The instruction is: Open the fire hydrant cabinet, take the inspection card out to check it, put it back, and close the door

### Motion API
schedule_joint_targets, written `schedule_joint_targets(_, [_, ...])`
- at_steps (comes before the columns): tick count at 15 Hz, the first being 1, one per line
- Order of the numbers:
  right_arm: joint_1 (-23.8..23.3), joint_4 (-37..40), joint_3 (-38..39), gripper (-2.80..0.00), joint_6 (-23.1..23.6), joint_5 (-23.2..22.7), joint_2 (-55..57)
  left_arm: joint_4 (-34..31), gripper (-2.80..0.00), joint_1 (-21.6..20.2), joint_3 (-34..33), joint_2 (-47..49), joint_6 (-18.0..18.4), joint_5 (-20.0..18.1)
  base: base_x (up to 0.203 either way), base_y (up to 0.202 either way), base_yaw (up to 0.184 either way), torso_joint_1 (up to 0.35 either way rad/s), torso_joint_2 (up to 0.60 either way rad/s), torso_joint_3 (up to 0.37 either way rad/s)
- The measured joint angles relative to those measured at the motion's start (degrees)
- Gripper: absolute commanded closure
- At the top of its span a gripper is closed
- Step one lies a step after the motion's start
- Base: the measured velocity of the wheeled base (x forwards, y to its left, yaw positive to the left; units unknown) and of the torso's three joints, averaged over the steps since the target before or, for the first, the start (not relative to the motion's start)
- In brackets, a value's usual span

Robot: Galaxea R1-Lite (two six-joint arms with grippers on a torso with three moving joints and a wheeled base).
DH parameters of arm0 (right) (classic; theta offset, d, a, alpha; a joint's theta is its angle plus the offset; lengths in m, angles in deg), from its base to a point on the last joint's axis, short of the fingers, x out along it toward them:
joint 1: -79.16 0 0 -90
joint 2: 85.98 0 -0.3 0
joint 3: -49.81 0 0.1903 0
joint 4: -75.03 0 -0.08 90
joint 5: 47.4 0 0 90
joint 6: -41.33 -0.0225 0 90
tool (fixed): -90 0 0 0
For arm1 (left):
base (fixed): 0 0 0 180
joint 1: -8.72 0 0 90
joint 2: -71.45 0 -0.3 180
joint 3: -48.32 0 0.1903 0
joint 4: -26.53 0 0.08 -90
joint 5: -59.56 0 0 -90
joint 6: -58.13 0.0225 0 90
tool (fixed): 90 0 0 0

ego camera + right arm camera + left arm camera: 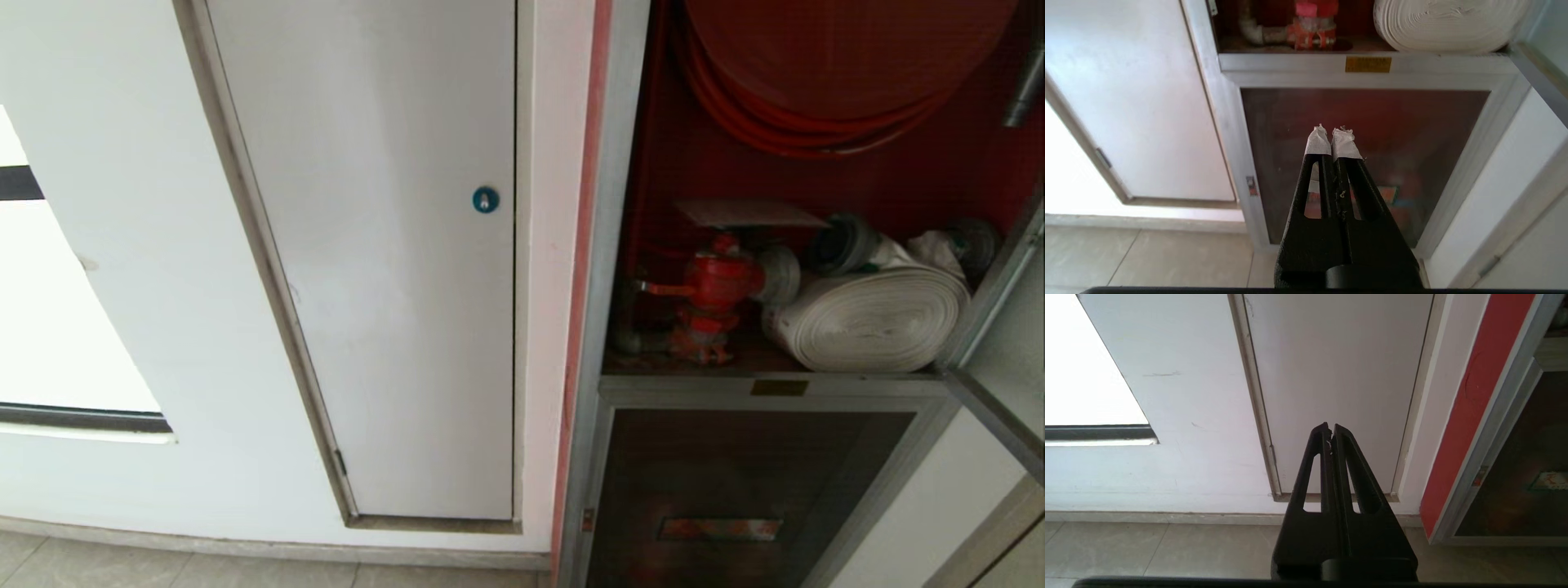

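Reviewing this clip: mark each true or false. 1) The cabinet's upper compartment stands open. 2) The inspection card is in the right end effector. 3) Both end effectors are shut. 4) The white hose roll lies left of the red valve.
1) True: the fire hydrant cabinet shows its interior.
2) False: the right end effector is empty; the inspection card rests above the red valve.
3) True, including the left end effector.
4) False: the white hose roll lies to its right.
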Motion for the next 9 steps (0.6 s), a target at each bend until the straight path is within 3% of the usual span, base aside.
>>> schedule_joint_targets(9, [0.00,0.02,0.00,0.00,0.00,0.00,0.00,0.01,0.00,0.00,0.00,0.00,0.01,0.02,0.198,0.000,0.000,0.004,0.00,0.003])
